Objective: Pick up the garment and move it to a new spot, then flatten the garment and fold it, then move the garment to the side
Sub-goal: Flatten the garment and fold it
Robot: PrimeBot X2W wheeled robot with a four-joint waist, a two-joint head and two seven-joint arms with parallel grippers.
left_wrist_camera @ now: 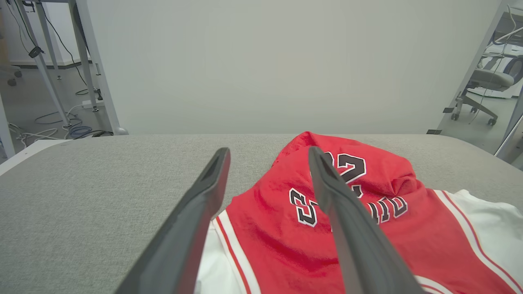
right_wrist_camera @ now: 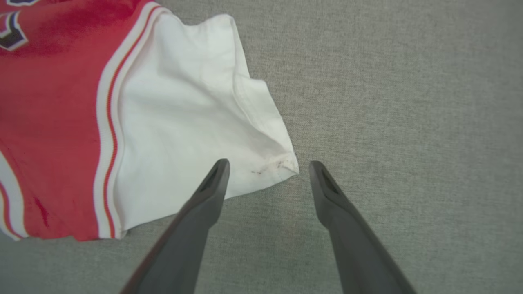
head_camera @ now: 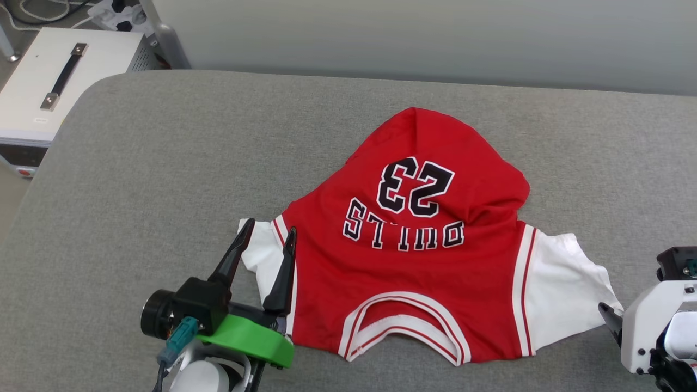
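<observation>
The garment (head_camera: 414, 272) is a red jersey with white sleeves, lying chest-up on the grey padded table (head_camera: 136, 207). Its collar is toward me and its far end is bunched into a hump. My left gripper (head_camera: 271, 226) stands open at the garment's left side, its fingers straddling the white left sleeve (head_camera: 264, 256). In the left wrist view the left gripper (left_wrist_camera: 268, 151) hovers open over the garment (left_wrist_camera: 278, 237), gripping nothing. My right gripper (right_wrist_camera: 268, 164) is open just above the table. The corner of the white right sleeve (right_wrist_camera: 184, 122) lies between its fingertips, not pinched.
A white case with a black handle (head_camera: 60, 81) sits off the table's far left corner. A pale wall (head_camera: 435, 38) runs behind the table. Metal legs and cables (left_wrist_camera: 61, 122) are at the left, and an office chair (left_wrist_camera: 486, 81) at the right.
</observation>
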